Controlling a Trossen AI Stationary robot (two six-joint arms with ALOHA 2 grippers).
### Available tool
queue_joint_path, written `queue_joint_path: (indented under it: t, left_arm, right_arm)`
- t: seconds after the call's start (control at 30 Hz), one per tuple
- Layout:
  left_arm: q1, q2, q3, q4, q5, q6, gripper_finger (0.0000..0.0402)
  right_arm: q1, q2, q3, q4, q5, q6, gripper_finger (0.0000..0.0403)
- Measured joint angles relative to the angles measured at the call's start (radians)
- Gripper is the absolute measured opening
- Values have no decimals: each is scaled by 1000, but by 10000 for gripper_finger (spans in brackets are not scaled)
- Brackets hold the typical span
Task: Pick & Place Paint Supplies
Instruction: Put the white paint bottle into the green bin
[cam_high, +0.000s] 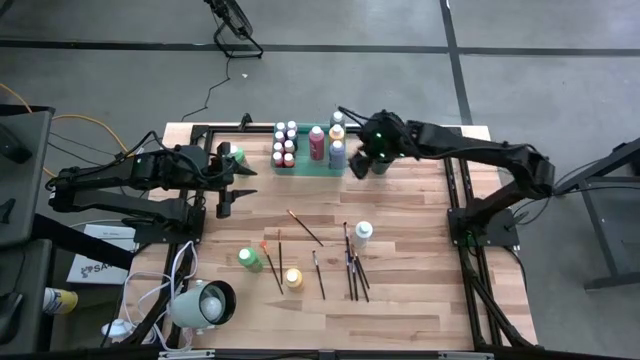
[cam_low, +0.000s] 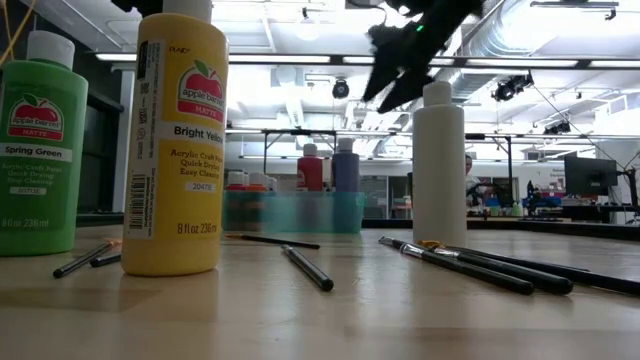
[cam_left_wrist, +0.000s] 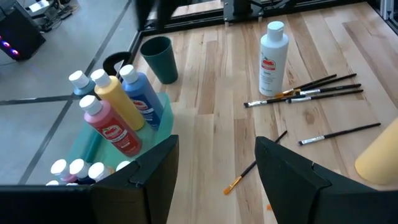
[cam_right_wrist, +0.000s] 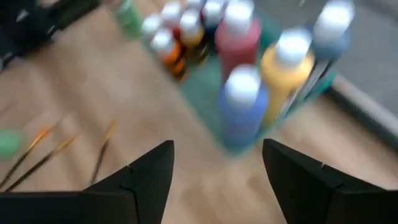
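The translucent green tray (cam_high: 305, 160) stands at the table's far middle, holding several paint bottles: red (cam_left_wrist: 112, 130), yellow (cam_left_wrist: 118, 99), blue (cam_left_wrist: 143, 96) and small white-capped ones (cam_high: 285, 143). Loose on the near half are a white bottle (cam_high: 363, 233), a green bottle (cam_high: 248, 258), a yellow bottle (cam_high: 293, 278) and several dark-handled brushes (cam_high: 352, 270). A small green bottle (cam_high: 238, 155) stands left of the tray. My right gripper (cam_right_wrist: 217, 155) hovers open just right of the tray. My left gripper (cam_left_wrist: 217, 152) is open, left of the tray (cam_high: 230, 188).
A dark round cup (cam_left_wrist: 158, 59) stands just right of the tray. A white lamp-like object (cam_high: 208, 303) sits at the near left corner. Bare wood lies between the tray and the loose bottles. The dark frame rails (cam_high: 465, 230) edge the table.
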Motion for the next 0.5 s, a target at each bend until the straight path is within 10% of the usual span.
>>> queue_joint_path:
  t: [0.2,0.5]
  left_arm:
    - [0,0,0,-27,-1,16,207]
    - [0,0,0,-50,-1,31,207]
  right_arm:
    - [126,-115,-15,-281,91,45,228]
    - [438,-291,-238,-184,223,359,209]
